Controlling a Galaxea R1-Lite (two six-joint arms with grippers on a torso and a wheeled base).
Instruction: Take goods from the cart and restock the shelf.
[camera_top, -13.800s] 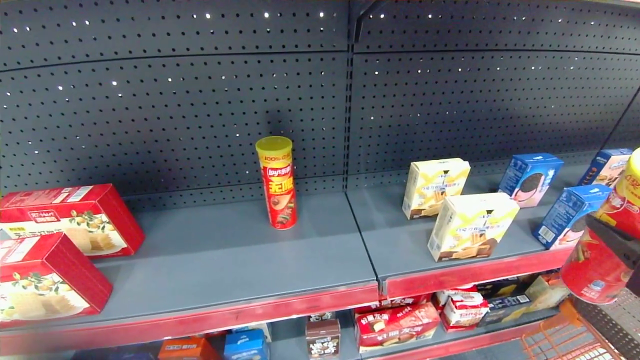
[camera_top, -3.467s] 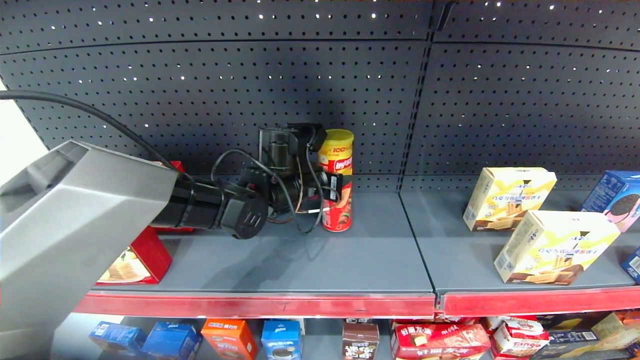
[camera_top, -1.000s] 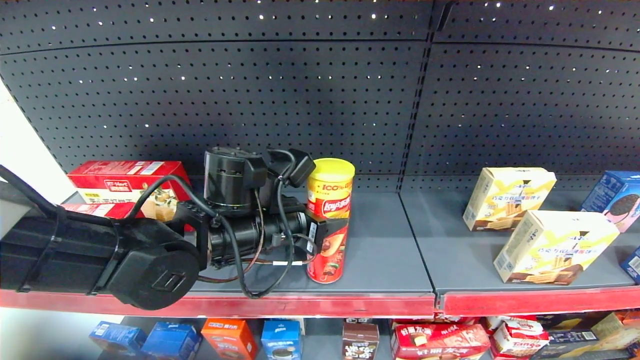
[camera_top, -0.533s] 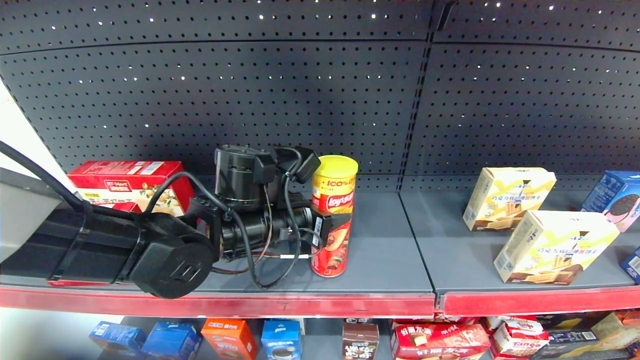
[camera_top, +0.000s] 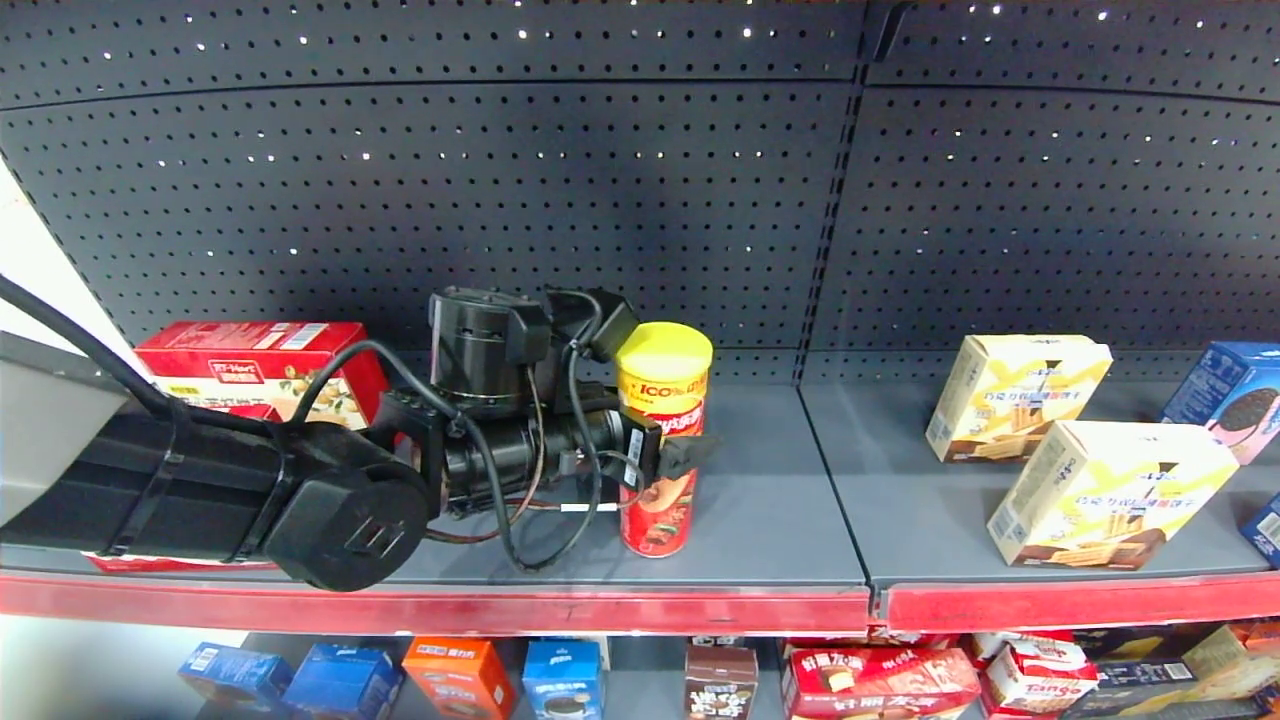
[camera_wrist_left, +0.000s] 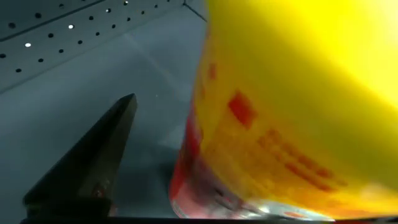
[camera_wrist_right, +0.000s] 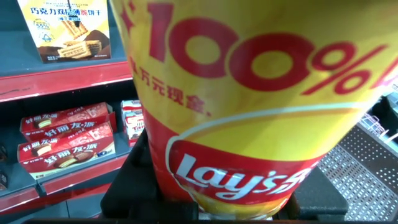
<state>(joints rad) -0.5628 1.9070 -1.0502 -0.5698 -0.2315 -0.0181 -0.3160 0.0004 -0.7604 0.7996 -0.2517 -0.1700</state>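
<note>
The grey shelf (camera_top: 780, 520) carries an upright crisp can (camera_top: 662, 400), which stands between the fingers of the left claw (camera_top: 683, 452). The fingers are spread, and one finger (camera_wrist_left: 93, 162) is apart from the can's side. The right claw (camera_wrist_right: 224, 193) pinches a second crisp can (camera_wrist_right: 249, 81).
</note>
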